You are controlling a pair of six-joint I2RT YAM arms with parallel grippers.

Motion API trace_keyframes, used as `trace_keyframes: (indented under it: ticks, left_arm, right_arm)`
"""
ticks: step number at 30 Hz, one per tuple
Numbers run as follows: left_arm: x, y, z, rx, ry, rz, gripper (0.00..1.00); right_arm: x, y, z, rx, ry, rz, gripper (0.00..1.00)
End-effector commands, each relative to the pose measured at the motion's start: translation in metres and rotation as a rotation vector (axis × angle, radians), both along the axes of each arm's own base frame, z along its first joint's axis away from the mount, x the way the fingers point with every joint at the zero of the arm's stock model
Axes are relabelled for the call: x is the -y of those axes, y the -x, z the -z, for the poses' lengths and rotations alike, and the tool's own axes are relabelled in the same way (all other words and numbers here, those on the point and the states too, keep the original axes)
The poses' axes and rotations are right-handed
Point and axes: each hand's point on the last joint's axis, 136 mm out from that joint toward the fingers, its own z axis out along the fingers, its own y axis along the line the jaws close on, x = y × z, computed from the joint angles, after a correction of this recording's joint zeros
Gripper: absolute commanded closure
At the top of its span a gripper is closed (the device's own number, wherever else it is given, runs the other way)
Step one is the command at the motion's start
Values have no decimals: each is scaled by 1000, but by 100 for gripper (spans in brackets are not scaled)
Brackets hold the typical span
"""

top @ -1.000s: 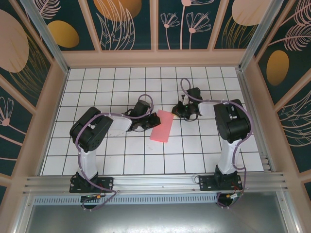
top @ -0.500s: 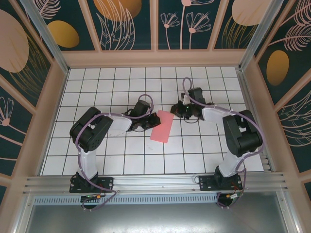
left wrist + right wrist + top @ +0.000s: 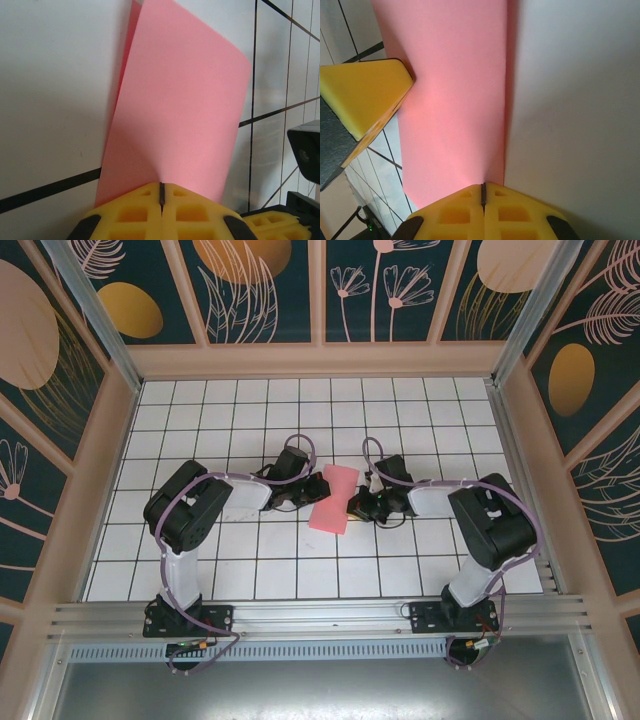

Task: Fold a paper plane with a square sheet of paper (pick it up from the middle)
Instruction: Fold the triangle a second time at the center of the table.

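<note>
Left gripper (image 3: 316, 492): low over the table (image 3: 250, 560), left of centre; fingers (image 3: 130, 215) closed together, clamped on the left edge of the paper (image 3: 335, 502), which rises from their seam in the left wrist view.

Paper: salmon-pink, folded double, mid-table between both grippers, long axis near to far, pinched narrow at its middle.

Right gripper (image 3: 357, 506): just right of the paper, tips pressed together on its right edge, at the fold line.
</note>
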Motion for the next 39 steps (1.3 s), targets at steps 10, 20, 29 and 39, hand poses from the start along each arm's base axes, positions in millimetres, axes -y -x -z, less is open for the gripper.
trace_keyframes:
  ticks: [10,20,29,39]
  left_arm:
    - [-34,36,58,-158,-176,-4,100]
    - [-31,37,54,-161,-154,-3,100]
    - [-17,36,8,-105,-52,4,98]
    - [-40,17,-48,61,-66,-136,70]
  right_arm:
    - [-34,23,-32,42,-104,-112,98]
    - [-15,70,18,-77,17,-148,98]
    - [1,63,-6,3,20,-196,98]
    - [35,-11,-60,184,31,18,80]
